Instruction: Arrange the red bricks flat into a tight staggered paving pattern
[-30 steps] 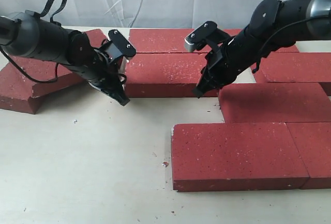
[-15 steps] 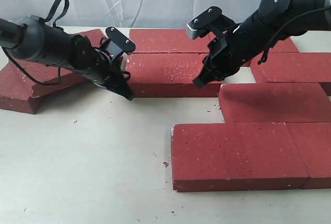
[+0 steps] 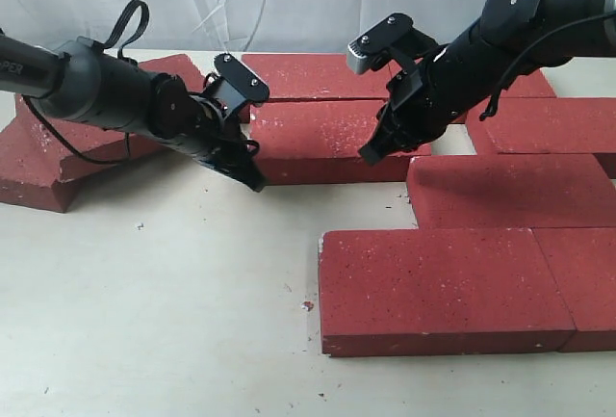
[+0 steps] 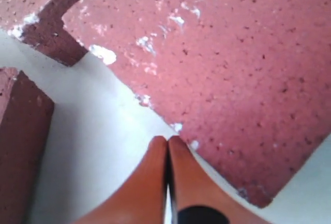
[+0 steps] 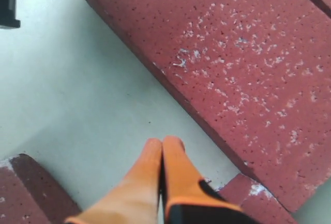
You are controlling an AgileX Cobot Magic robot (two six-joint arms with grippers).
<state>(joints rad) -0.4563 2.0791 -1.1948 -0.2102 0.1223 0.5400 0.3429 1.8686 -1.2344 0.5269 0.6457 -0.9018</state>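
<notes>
Several red bricks lie flat on the pale table. My left gripper [image 3: 255, 184] is shut and empty, its tips low on the table against the near-left end of the middle brick [image 3: 318, 138]. In the left wrist view the shut gripper [image 4: 168, 140] touches that brick's edge [image 4: 222, 53]. My right gripper [image 3: 369, 155] is shut and empty too, hovering over the same brick's near-right part. In the right wrist view this gripper [image 5: 163, 142] points at bare table beside a speckled brick [image 5: 232, 53].
A back brick [image 3: 308, 75] lies behind the middle one. Tilted, stacked bricks [image 3: 58, 162] sit at the far left. On the right lie more bricks [image 3: 549, 123], [image 3: 510, 191], and two front ones [image 3: 443, 287], [image 3: 587, 282].
My left gripper slid to the right along the table, and the middle brick's left end shifted right with it. My right gripper rose slightly a second ago and has held still since.
</notes>
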